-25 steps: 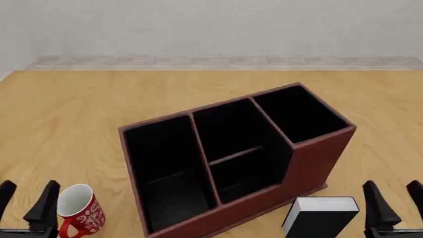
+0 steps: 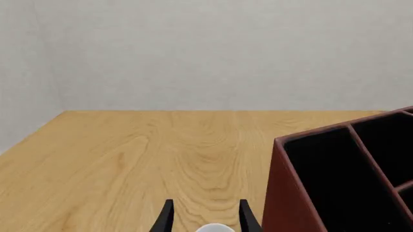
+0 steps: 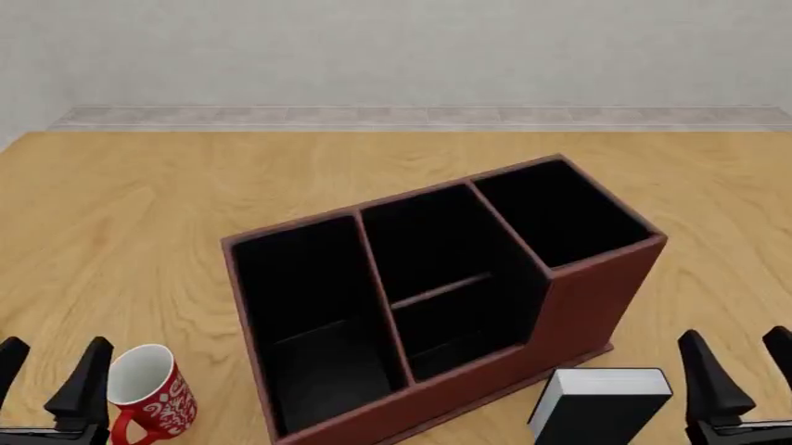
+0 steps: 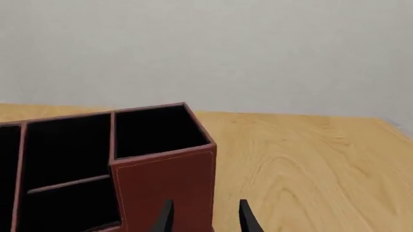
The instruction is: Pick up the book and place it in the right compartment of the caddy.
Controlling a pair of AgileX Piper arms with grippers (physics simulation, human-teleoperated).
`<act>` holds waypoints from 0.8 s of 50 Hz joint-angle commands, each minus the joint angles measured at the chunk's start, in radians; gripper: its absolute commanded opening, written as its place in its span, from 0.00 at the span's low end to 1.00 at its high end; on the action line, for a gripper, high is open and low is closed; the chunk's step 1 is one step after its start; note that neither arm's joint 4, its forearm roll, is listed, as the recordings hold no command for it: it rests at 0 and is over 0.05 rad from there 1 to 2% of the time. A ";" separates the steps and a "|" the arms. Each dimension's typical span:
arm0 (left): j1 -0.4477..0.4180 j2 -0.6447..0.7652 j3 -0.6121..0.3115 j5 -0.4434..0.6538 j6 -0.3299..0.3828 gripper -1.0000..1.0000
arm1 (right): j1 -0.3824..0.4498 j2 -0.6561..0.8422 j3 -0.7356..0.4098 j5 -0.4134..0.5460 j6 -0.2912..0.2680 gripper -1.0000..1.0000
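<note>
The black book (image 3: 604, 405) with white page edges stands on the table just in front of the caddy's (image 3: 594, 287) right end. The dark red-brown caddy has three black-lined sections. Its right compartment (image 3: 563, 211) is the narrow tall-walled end and looks empty; it also shows in the right wrist view (image 4: 154, 130). My right gripper (image 3: 747, 380) is open and empty, low at the front right, just right of the book. My left gripper (image 3: 50, 375) is open and empty at the front left. The book does not show in either wrist view.
A red-and-white patterned mug (image 3: 148, 394) stands at the front left, just right of my left gripper; its white rim (image 2: 214, 228) shows between the left fingers. The caddy's wide left section (image 2: 335, 188) lies beside the left gripper. Bare wooden table (image 3: 136, 213) surrounds the caddy.
</note>
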 commanded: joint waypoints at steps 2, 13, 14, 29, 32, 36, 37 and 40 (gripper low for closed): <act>0.000 0.000 0.000 0.000 0.000 1.00 | 0.055 0.035 -0.077 0.064 -0.048 1.00; 0.000 0.000 0.000 0.000 0.000 1.00 | 0.077 0.074 -0.181 0.175 -0.087 1.00; 0.000 0.000 0.000 0.000 0.000 1.00 | 0.078 0.063 -0.186 0.188 -0.104 1.00; 0.000 0.000 0.000 0.000 0.000 1.00 | 0.111 0.104 -0.329 0.367 -0.228 1.00; 0.000 0.000 0.000 0.000 0.000 1.00 | 0.122 0.119 -0.347 0.380 -0.238 1.00; 0.000 0.000 0.000 0.000 0.000 1.00 | 0.142 0.134 -0.367 0.396 -0.252 1.00; 0.000 0.000 0.000 0.000 0.000 1.00 | 0.149 0.141 -0.375 0.403 -0.259 1.00; 0.000 0.000 0.000 0.000 0.000 1.00 | 0.153 0.155 -0.394 0.415 -0.279 1.00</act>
